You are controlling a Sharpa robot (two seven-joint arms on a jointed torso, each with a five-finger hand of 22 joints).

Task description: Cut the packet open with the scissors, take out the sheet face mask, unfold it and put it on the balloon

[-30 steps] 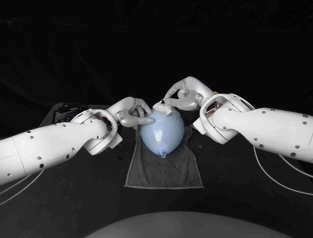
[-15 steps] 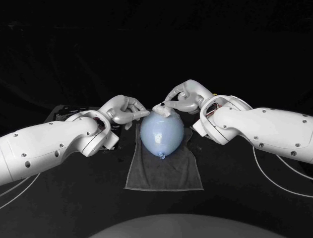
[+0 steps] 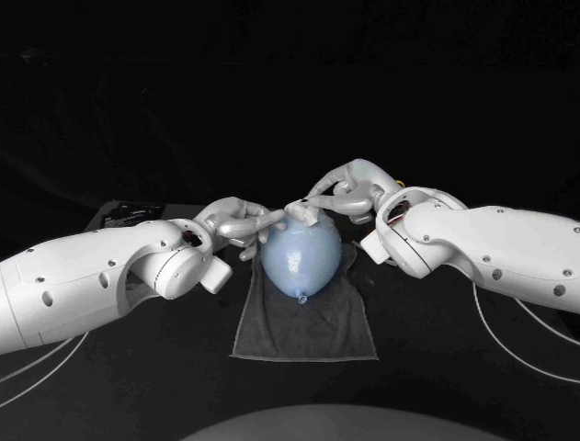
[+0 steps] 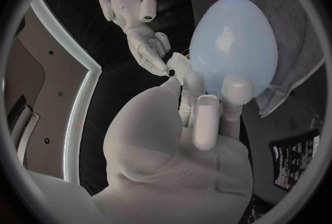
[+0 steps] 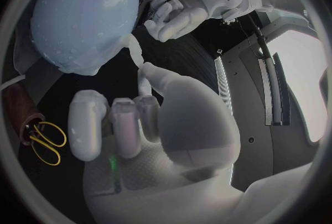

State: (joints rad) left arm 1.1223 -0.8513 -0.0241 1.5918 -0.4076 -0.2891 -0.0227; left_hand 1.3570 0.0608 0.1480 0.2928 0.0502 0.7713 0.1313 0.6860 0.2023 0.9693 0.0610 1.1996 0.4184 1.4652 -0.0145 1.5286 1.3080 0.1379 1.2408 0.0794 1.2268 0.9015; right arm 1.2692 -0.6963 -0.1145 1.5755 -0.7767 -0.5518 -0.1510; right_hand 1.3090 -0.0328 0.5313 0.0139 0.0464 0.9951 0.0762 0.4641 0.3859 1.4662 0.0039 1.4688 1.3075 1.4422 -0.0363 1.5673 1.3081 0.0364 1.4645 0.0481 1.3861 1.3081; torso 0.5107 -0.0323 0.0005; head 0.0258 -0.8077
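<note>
One balloon [image 3: 301, 255] lengthwise, knot [image 3: 301, 296] toward robot, right hand's [image 3: 353, 184] fingers [image 3: 324, 197] pinching mask [image 3: 301, 212]

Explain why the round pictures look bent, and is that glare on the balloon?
Left wrist view: the fisheye lens curves the edge of the grey towel; soft light patches sit on the balloon. Right wrist view: same bending, small bright specks dot the balloon. Head view: no such bending, just a pale sheen on the balloon.
</note>
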